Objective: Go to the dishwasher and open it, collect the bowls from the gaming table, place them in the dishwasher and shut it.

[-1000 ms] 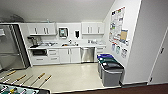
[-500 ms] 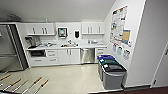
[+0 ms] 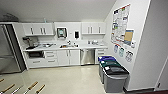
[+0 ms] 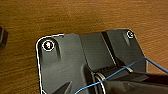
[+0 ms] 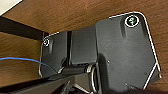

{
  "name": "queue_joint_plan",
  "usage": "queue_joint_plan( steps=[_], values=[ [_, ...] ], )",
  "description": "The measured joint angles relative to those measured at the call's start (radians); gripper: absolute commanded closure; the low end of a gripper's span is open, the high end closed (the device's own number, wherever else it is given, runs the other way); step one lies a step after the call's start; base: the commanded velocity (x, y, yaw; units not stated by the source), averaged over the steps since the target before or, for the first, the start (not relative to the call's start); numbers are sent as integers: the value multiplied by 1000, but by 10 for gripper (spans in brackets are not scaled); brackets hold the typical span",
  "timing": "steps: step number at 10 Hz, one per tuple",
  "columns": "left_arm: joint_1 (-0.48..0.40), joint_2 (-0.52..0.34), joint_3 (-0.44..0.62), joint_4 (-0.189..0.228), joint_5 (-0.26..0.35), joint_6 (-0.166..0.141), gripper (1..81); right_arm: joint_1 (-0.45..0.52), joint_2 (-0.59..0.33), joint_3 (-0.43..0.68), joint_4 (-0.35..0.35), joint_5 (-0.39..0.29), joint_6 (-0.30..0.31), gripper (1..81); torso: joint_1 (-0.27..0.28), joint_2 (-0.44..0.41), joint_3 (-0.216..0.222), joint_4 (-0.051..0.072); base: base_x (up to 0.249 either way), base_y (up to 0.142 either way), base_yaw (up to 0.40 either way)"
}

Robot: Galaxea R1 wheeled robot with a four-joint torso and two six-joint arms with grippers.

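grippers: i cannot tell whether either is released or clenched; both wrist cameras look down on brown wood-grain flooring.
the dishwasher (image 3: 87, 56), its door closed, stands well ahead of them under the counter (image 3: 75, 46), between white cabinets (image 3: 68, 57) and beyond the bins (image 3: 112, 72). its steel front looks stiff, smooth and probably slippery; the top edge seems the place to take hold, the door likely heavy. the kitchen sits nearer than 0.5 s ago.

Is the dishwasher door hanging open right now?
No, the dishwasher shows its stainless-steel front upright and flush with the white cabinets beside it.
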Motion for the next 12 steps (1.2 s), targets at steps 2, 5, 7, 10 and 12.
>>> queue_joint_plan(
  steps=[2, 5, 7, 10, 12],
  values=[
    [1, -1, -1, 0, 0, 0, 10, 0, 0, -2, 0, 0, 0, 10, 0, 0, 0, 0, 208, 0, 0],
    [0, -2, 1, 0, 0, -1, 10, 0, 0, -17, 2, 1, 0, 10, 0, 0, 0, 0, 207, 0, 0],
    [0, -2, 1, 0, 0, -1, 10, 0, 0, -18, 1, 1, 0, 10, 0, 0, 0, 0, 208, 0, 0],
    [0, 3, 0, 0, -1, -11, 10, 0, 0, -18, 0, 1, 0, 10, 0, 0, 0, 0, 207, 0, 0],
    [0, 4, 0, 0, 0, -11, 10, -1, 3, -21, 0, 1, 0, 10, 0, 0, 0, 0, 208, 0, 0]
  ],
)
